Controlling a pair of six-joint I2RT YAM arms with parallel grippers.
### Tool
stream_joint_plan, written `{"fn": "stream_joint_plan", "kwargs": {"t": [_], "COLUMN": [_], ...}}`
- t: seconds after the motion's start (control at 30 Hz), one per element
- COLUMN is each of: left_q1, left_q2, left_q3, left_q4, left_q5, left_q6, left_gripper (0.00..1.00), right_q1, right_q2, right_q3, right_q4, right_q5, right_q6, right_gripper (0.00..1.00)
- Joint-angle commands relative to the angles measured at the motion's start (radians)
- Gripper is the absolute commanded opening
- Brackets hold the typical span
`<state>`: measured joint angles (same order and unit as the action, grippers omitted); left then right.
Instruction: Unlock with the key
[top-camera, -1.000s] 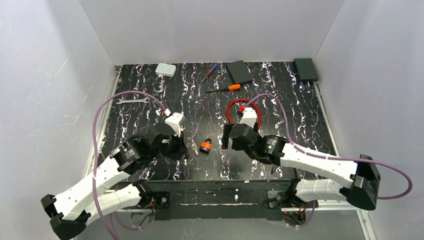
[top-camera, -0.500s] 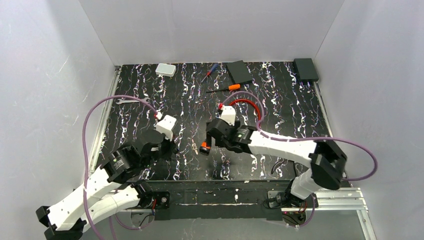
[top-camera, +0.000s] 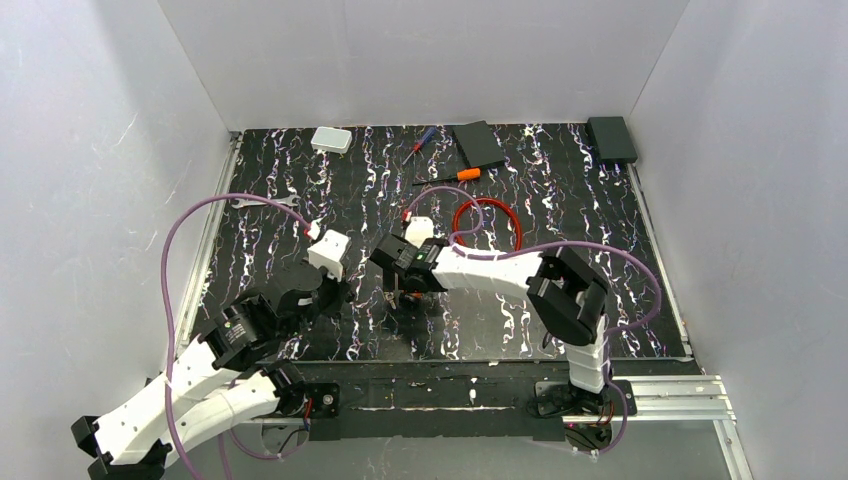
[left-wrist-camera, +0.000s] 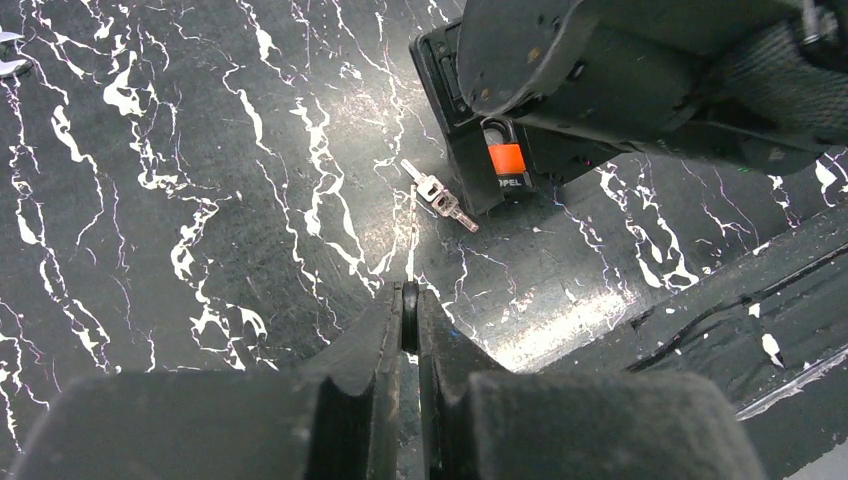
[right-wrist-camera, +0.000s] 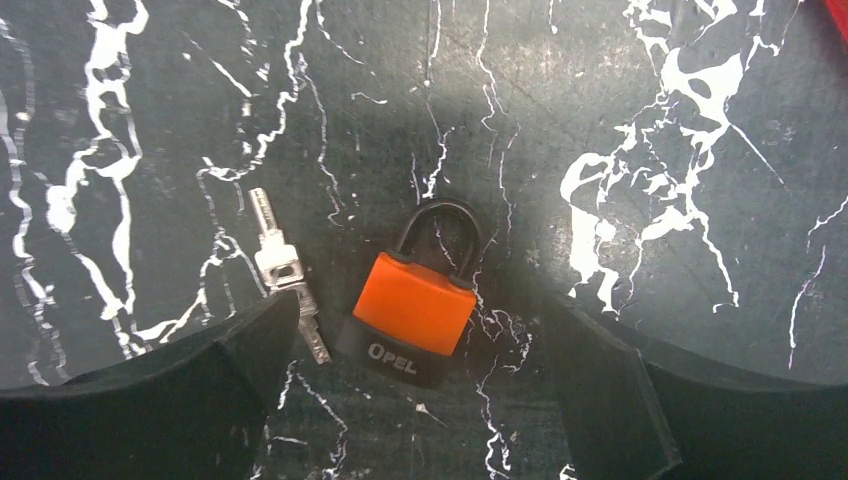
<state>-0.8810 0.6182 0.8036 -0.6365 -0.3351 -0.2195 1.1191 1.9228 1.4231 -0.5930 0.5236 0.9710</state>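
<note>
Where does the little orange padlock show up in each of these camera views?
Top external: not clearly visible; the right end effector hangs over its spot, front middle.
Left wrist: the orange padlock is upper right of centre, beneath the other arm's end effector.
Right wrist: just below centre, between the open fingers.
Shared landmark: the silver key lies right beside it in both wrist views.

- Bench (top-camera: 300, 200): black top with white marbled veins.
- Plain pale walls (top-camera: 420, 60) close the bench's left, back and right sides.
- Metal rail (top-camera: 665, 396) runs along the bench's near edge.
</note>
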Motion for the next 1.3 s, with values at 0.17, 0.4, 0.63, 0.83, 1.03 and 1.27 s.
{"fn": "stream_joint_plan", "kwargs": {"t": [0.17,0.4,0.63,0.83,1.03,1.27], "left_q1": [-0.005,-0.005,-0.004,-0.004,-0.004,-0.005], "left_q2": [-0.001,0.0,0.01,0.01,-0.001,-0.034], "left_q3": [-0.006,-0.007,-0.007,-0.009,-0.011,-0.012], "left_q4": [0.009,0.009,0.008,0.007,0.01,0.022], "left_q5": [-0.038,-0.047,-0.05,-0.057,-0.034,0.027], "left_q6": [0.012,0.014,0.015,0.017,0.015,0.012], "left_gripper": [0.0,0.0,0.0,0.0,0.0,0.0], "right_q1": [-0.012,-0.012,-0.01,-0.01,-0.011,-0.012], "right_q2": [0.056,0.064,0.049,0.021,-0.108,-0.401], "right_q3": [0.033,-0.009,-0.065,-0.1,-0.168,-0.359], "right_q4": [-0.037,-0.008,0.071,0.122,0.19,0.412], "right_q5": [0.013,-0.044,-0.098,-0.121,-0.092,-0.04], "right_q6": [0.032,0.047,0.039,0.031,0.028,0.033], "right_gripper": [0.96,0.88,0.76,0.48,0.27,0.09]}}
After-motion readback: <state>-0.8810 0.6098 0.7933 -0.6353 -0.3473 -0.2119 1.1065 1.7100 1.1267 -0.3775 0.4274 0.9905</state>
